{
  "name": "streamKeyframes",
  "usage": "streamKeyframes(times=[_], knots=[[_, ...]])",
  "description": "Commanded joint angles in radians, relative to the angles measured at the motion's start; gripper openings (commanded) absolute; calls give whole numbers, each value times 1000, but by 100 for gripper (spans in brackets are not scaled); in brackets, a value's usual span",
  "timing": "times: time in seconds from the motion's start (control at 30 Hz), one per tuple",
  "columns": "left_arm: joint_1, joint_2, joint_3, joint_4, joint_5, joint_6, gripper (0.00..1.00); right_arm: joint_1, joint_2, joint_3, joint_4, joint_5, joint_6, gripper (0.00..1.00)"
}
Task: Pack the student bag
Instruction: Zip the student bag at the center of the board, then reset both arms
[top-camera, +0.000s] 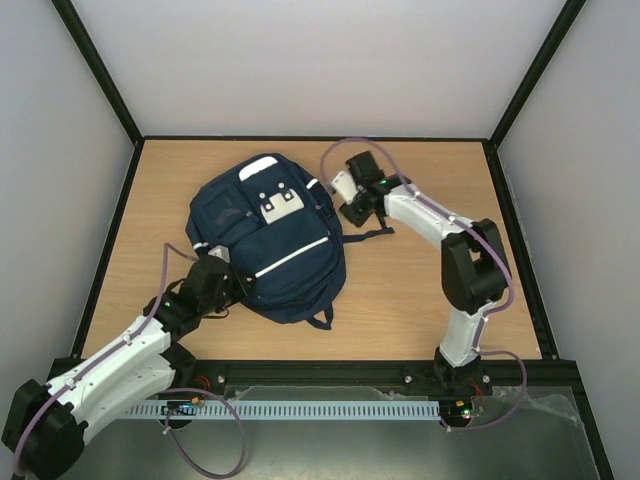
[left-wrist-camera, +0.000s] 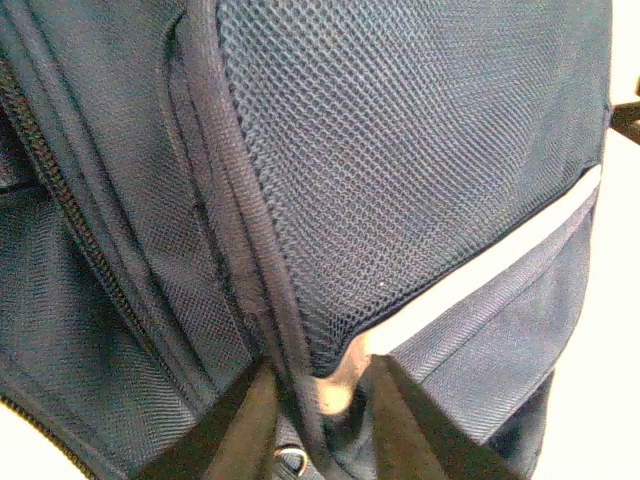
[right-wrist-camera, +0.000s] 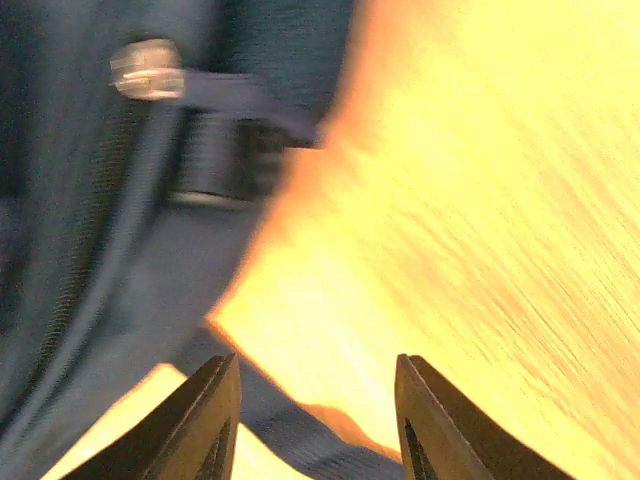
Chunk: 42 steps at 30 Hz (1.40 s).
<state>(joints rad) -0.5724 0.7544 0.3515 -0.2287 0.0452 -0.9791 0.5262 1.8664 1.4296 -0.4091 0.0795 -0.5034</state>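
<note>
The student bag (top-camera: 268, 235), a large navy backpack with white stripes, lies flat in the middle of the wooden table (top-camera: 420, 290). My left gripper (top-camera: 238, 283) is at its near left edge. In the left wrist view the left gripper (left-wrist-camera: 322, 372) stands slightly open, a piped seam (left-wrist-camera: 262, 270) beside the mesh pocket (left-wrist-camera: 400, 150) running between its fingers. My right gripper (top-camera: 352, 212) is at the bag's right side. The blurred right wrist view shows the right gripper (right-wrist-camera: 316, 360) open above bare wood, a dark strap (right-wrist-camera: 290, 425) lying loose beneath it.
A black frame (top-camera: 330, 372) edges the table, with pale walls on three sides. A loose strap (top-camera: 372, 235) trails from the bag toward the right arm. Another strap loop (top-camera: 320, 320) sticks out at the bag's near edge.
</note>
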Motion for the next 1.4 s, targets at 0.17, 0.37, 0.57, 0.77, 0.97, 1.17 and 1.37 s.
streamKeyframes(times=[0.17, 0.37, 0.57, 0.77, 0.97, 1.17, 1.37], knots=[[6, 37, 171, -167, -54, 125, 56, -192, -255, -33, 36, -115, 287, 54], [10, 95, 324, -213, -115, 304, 63, -208, -459, -164, 58, -143, 366, 85], [15, 214, 488, -239, -246, 546, 67, -218, -606, -297, 33, -257, 483, 99], [19, 262, 548, -191, -386, 702, 80, -271, -864, -576, 241, -132, 579, 99], [27, 226, 443, -46, -413, 753, 98, -307, -1037, -746, 337, -80, 657, 99], [55, 161, 393, -7, -375, 735, 100, -318, -1060, -821, 411, -75, 720, 99], [55, 55, 347, 30, -383, 754, 100, -323, -1062, -799, 393, -76, 756, 99]])
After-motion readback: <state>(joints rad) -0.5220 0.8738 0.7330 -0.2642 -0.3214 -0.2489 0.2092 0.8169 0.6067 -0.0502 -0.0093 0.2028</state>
